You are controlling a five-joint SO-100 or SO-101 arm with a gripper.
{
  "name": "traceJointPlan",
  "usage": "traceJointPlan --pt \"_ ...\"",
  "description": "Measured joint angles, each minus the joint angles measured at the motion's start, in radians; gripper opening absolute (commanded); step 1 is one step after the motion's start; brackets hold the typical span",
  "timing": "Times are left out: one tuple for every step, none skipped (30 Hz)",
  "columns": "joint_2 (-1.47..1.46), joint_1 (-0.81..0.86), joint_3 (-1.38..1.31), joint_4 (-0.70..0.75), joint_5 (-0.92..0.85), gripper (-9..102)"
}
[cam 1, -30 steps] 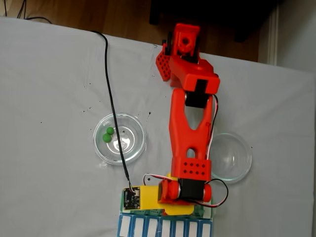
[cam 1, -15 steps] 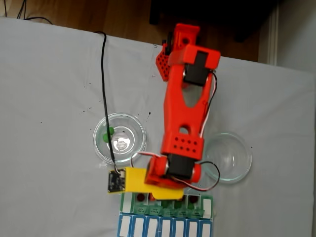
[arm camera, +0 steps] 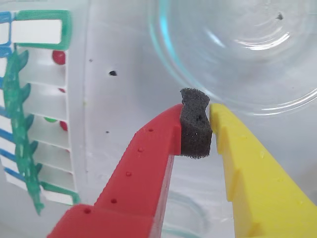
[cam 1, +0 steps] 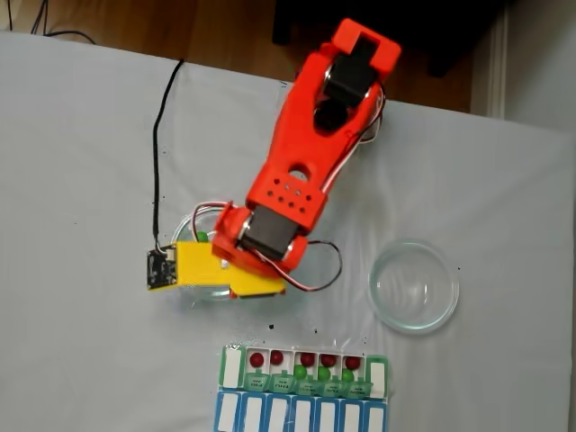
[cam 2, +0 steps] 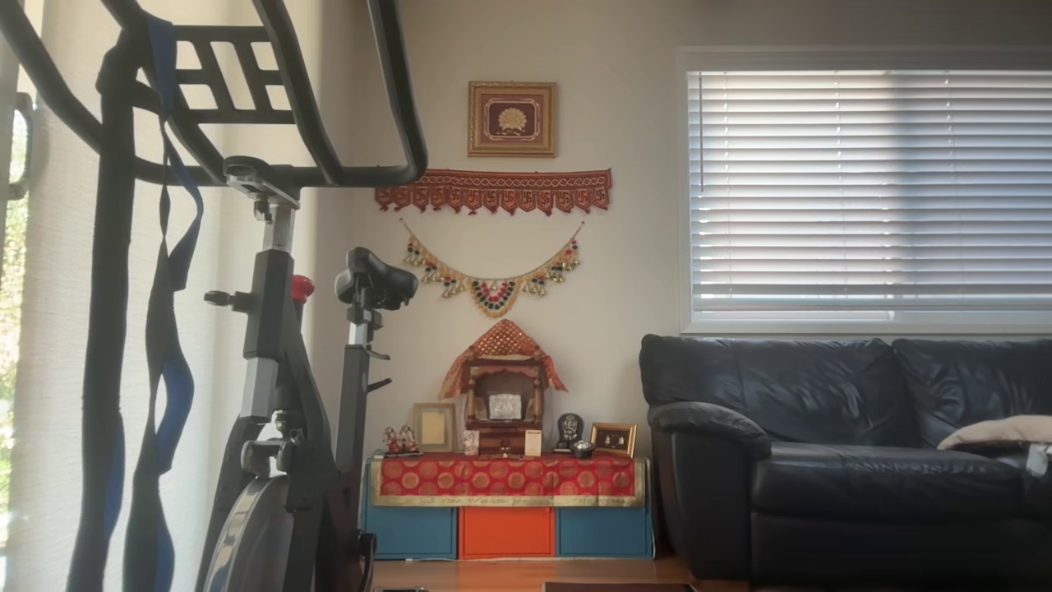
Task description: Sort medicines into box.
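In the fixed view the box lies at the table's near edge, its green lids flipped open. Dark red medicines and green ones sit in its white compartments. My gripper hangs over the left glass dish, above and left of the box, and covers most of that dish. In the wrist view the red finger and yellow finger of my gripper press a dark foam pad together, with no medicine between them. The box is at the left, holding a red ball.
An empty clear glass dish stands to the right of the arm; the left dish's rim is just beyond the fingertips in the wrist view. A black cable runs from the wrist camera to the table's back edge. White cloth covers the table.
The arm has swung from over the box up and to the left, now above the left dish. The box's open compartments with their balls have come into view.
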Motion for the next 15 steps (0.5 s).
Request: traceJointPlan --pt "0.005 0.009 0.012 -0.005 -0.023 1" --pt "0.008 0.018 0.025 -0.011 -0.051 1" --pt "0.009 0.026 0.034 -0.017 -0.078 1" --pt "0.009 0.032 0.040 -0.021 -0.106 1" --pt "0.009 0.038 0.041 -0.025 -0.140 1" --pt "0.009 0.044 0.041 -0.028 -0.169 1" --pt "0.008 0.051 0.041 -0.028 -0.196 1" --pt "0.002 0.058 0.041 -0.028 -0.221 1" --pt "-0.014 0.066 0.041 -0.028 -0.249 2" --pt "-0.035 0.074 0.041 -0.028 -0.282 2" --pt "-0.049 0.077 0.041 -0.028 -0.302 2" --pt "-0.071 0.081 0.035 -0.021 -0.333 2" --pt "-0.094 0.083 0.025 -0.014 -0.364 2" --pt "-0.114 0.083 0.015 -0.006 -0.393 2" --pt "-0.133 0.084 0.006 0.000 -0.423 2"
